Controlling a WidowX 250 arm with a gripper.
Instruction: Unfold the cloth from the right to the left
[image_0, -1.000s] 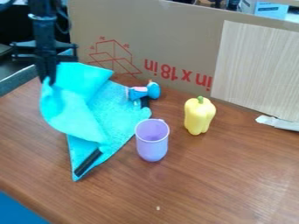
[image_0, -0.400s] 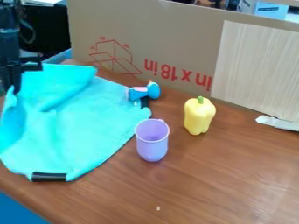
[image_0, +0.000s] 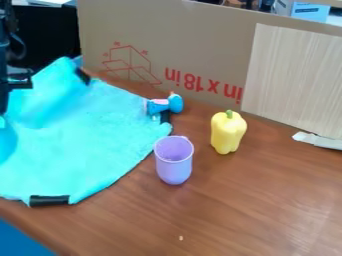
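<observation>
Holds cloth (image_0: 87, 140) clenched in gripper (image_0: 3, 111), partly cut off at the view's left edge. Lies largely spread over the table's (image_0: 220, 210) left, likewise cut off. Can't make out the bottom inside the upright cup (image_0: 175, 170), just beside.

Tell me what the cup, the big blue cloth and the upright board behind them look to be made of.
The purple cup looks like smooth, lightly glossy plastic, going by its even colour and thin moulded rim. The bright blue cloth seems a soft, matte fabric, perhaps microfibre, since it lies in gentle folds. The brown board is probably cardboard: flat, dull and printed in red.
</observation>
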